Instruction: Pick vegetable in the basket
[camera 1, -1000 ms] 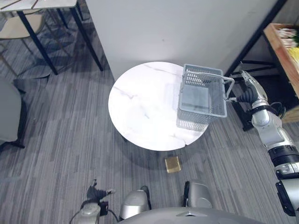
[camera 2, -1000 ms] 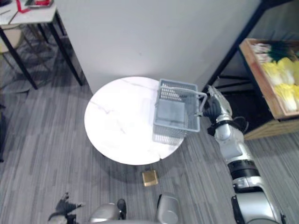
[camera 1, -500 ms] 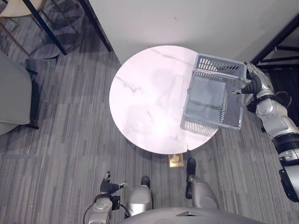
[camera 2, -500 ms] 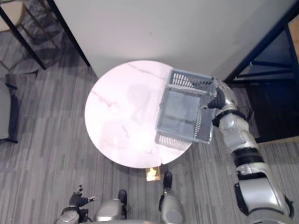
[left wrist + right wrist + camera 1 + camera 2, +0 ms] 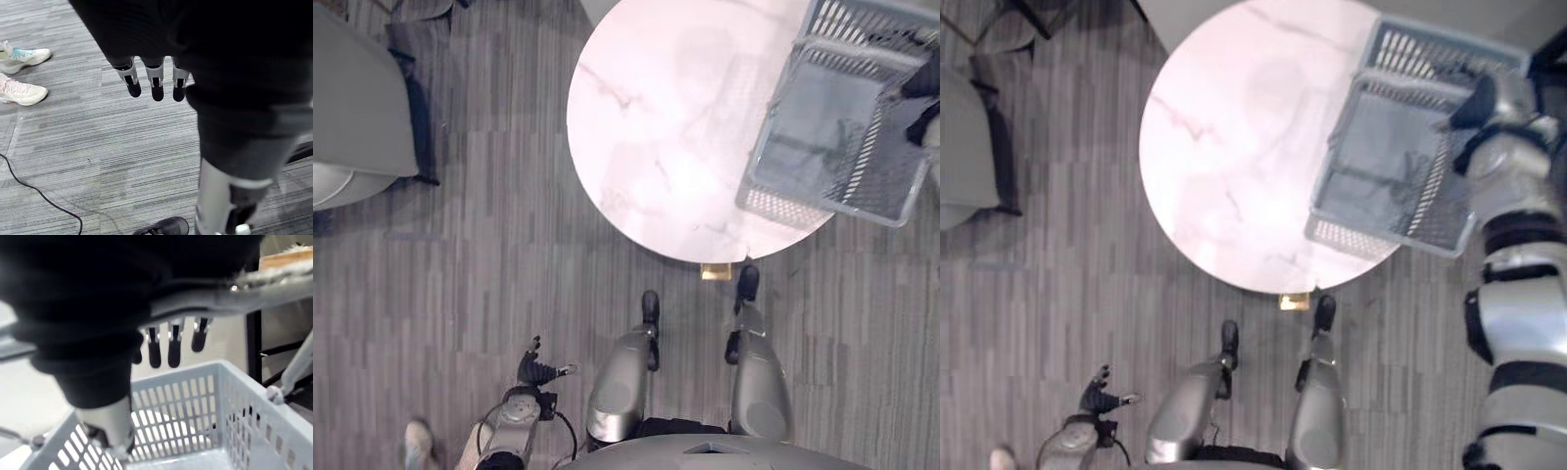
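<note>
camera has swung down since the earlier frame. right hand point(image 5: 1489, 102) still has its fingers point(image 5: 173, 350) curled over the handle point(image 5: 274, 289) of the grey basket point(image 5: 1381, 168), which hangs tilted over the round table's point(image 5: 646, 127) right edge. left hand point(image 5: 538, 370) is low by the floor, fingers loose, holding nothing.

Right arm point(image 5: 1518, 323) is reaching out forward, and the right hand point(image 5: 1485, 98) has its fingers point(image 5: 169, 348) hooked over the basket handle point(image 5: 254, 291), so it's a proper curled grip. Left hand point(image 5: 538, 369) just dangles low at the side, fingers point(image 5: 156, 84) straight, loose, pointing down, holding nothing.
</note>
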You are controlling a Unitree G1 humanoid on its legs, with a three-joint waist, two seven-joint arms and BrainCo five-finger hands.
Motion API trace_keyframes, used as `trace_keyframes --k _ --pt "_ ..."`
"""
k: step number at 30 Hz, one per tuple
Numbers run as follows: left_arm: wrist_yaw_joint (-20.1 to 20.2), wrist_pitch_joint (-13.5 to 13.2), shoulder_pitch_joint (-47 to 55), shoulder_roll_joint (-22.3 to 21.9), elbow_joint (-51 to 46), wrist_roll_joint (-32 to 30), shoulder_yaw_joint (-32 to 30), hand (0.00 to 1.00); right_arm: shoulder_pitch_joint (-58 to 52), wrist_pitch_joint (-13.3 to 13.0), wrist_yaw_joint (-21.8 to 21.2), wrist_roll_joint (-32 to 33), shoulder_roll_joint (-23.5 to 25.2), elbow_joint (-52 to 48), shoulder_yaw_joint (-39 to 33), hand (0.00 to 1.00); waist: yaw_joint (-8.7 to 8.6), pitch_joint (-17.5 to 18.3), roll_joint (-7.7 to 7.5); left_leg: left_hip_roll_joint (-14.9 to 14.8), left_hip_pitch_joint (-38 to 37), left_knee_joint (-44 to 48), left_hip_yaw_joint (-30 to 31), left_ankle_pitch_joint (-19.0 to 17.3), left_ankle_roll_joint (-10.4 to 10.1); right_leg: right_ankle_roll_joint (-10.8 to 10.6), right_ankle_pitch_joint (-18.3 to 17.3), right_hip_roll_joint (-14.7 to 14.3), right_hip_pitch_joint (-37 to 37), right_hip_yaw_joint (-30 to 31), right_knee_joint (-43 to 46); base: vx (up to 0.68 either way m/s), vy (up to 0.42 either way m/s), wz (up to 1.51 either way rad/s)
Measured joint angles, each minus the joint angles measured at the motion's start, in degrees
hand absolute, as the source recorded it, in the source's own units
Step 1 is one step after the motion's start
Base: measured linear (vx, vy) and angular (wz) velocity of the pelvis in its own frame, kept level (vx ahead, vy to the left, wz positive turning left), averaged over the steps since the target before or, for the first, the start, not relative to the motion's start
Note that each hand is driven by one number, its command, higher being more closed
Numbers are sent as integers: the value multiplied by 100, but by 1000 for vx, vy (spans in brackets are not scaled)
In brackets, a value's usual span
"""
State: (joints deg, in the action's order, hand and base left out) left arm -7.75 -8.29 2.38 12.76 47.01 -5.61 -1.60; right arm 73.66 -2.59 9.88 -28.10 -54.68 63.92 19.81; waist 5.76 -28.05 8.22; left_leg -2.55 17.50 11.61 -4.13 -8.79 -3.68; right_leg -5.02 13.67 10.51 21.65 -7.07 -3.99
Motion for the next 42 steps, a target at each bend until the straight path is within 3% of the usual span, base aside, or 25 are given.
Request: trace_keyframes --k 5,10,13,15,16,18,19,20,21,22,23,24,25,26,27,28,30,32,33,34,35,38,40,42 --pt "24 14 14 -217 24 0 62 0 -304 -9 40 -26 2 -145 -295 100 29 -2 3 -84 141 260 1 -66 -54 52 -53 -78 -11 34 -41 -79 -57 1" --pt "35 37 103 -374 -79 -3 64 0 -2027 12 53 54 161 -1049 -1406 100 -15 -17 -79 -194 -440 204 8 -123 -100 41 -154 -180 -552 19 -5 19 -22 -5" --pt "49 65 138 -340 -80 -6 63 0 -3660 115 26 307 876 -1891 -2043 100 -265 231 -422 -234 -910 -1 2 -161 -115 3 -370 -213 -905 3 92 77 -1 -3" --pt "159 125 108 -286 -130 -45 63 0 -5056 145 -94 592 1541 -2592 -2671 100 -532 501 -763 -245 -1136 -115 -22 -162 -115 -1 -507 -217 -981 7 254 114 15 -4" --pt "166 148 85 -274 -131 -58 63 0 -5383 169 -101 664 1739 -2732 -2833 100 -600 544 -841 -249 -1241 -152 -59 -162 -115 0 -535 -219 -1022 19 293 98 28 -34" --pt "282 229 55 -178 -175 -81 62 0 -6377 214 -79 1088 2419 -3194 -3324 100 -699 690 -1069 -309 -1654 -216 -629 -218 -139 4 -541 -304 -1019 314 518 68 38 -90" --pt "297 261 56 -141 -204 -82 61 0 -6517 220 -60 1137 2537 -3286 -3400 100 -728 714 -1100 -362 -1755 -216 -802 -266 -106 6 -539 -325 -1008 301 577 22 16 -125" --pt "328 284 78 -41 -245 -83 23 0 -6808 221 -57 1203 2732 -3372 -3482 100 -807 766 -1147 -421 -1970 -219 -1169 -359 -60 92 -516 -354 -996 88 596 -9 3 -117" --pt "360 289 118 16 -256 -84 -20 0 -6909 227 -56 1223 2880 -3370 -3547 100 -810 832 -1216 -443 -2088 -264 -1459 -379 -51 389 -547 -382 -975 -224 574 -22 -10 -172" --pt "366 349 158 29 -211 -84 -141 0 -7020 252 -52 1237 3119 -3355 -3613 100 -831 913 -1195 -565 -2286 -287 -2002 -404 -43 864 -1188 -207 -876 -1239 940 11 24 -207" --pt "363 384 237 49 -213 -84 -211 0 -7145 260 -40 1382 3305 -3314 -3646 100 -803 995 -1125 -690 -2554 -370 -2532 -422 -76 1039 -1513 46 -803 -2355 1512 20 20 -222" --pt "365 390 305 75 -213 -83 -245 0 -7158 270 -44 1446 3409 -3240 -3645 100 -788 1011 -1142 -719 -2738 -379 -2870 -444 -111 1103 -1643 207 -818 -2875 1803 142 14 -246" --pt "364 410 461 86 -164 -78 -318 0 -7187 285 -55 1563 3594 -3117 -3640 100 -766 1125 -1198 -721 -3047 -320 -3472 -544 -234 1388 -1838 495 -928 -3623 2336 186 -49 -262" --pt "365 432 573 50 -35 -72 -359 0 -7256 289 -57 1650 3714 -3023 -3634 100 -757 1268 -1166 -758 -3270 -162 -3990 -680 -361 1402 -2004 660 -973 -4136 2676 263 -110 -288" --pt "366 444 574 1 63 -65 -421 0 -7315 288 -61 1800 3854 -2931 -3645 100 -788 1296 -1124 -815 -3420 0 -4419 -693 -383 1576 -2235 588 -977 -4328 2825 211 -125 -211" --pt "367 442 545 -8 117 -68 -459 0 -7405 288 -63 1852 3913 -2896 -3663 100 -840 1333 -1055 -846 -3490 78 -4580 -692 -386 1554 -2328 520 -968 -4326 2858 255 -135 -168" --pt "386 437 489 -227 289 -96 -550 0 -7802 297 -77 2012 4135 -2891 -3828 100 -968 1509 -853 -1039 -3708 452 -5092 -588 -468 1447 -2628 129 -790 -3737 3036 302 -137 -154" --pt "430 472 475 -352 506 -277 -717 0 -7964 303 -86 2040 4355 -2891 -3953 100 -984 1593 -812 -1263 -3795 1129 -5229 -341 -454 1339 -2870 -77 -730 -3313 3153 312 -138 -154" --pt "449 525 515 -412 632 -304 -761 0 -8042 309 -85 2082 4481 -2890 -3966 100 -975 1694 -787 -1480 -3728 1795 -5180 -13 -421 1359 -3073 -147 -728 -3197 3244 420 -154 -197" --pt "471 552 627 -491 666 -307 -779 0 -8165 319 -81 2131 4595 -2875 -3954 100 -976 1738 -768 -1787 -3579 2619 -4865 430 -398 1351 -3029 -384 -781 -2801 3174 513 -206 -269" --pt "474 562 741 -660 736 -312 -951 0 -8155 355 -79 2214 4659 -2722 -3806 100 -910 1785 -652 -1833 -3047 3640 -3751 -27 -140 1496 -2896 -967 -889 -2084 2824 509 -206 -285" --pt "354 538 839 -827 778 -264 -1064 0 -8014 379 -120 2211 4666 -2302 -3518 100 -681 1750 -695 -1029 -2200 3955 -1807 -662 -188 1458 -2635 -1574 -1420 -1010 2154 351 -108 -242" --pt "232 484 763 -843 752 -172 -1121 0 -8087 453 -110 2213 4605 -2124 -3539 100 -616 1678 -737 -874 -1429 3618 -1070 -1015 -62 1372 -2524 -1822 -2136 -146 1557 531 12 -240" --pt "216 468 672 -873 725 -161 -1169 0 -8076 506 -56 2223 4444 -2112 -3703 100 -609 1609 -703 -708 -641 3300 -612 -1092 -87 1320 -2526 -1842 -2466 373 1242 378 143 -154"
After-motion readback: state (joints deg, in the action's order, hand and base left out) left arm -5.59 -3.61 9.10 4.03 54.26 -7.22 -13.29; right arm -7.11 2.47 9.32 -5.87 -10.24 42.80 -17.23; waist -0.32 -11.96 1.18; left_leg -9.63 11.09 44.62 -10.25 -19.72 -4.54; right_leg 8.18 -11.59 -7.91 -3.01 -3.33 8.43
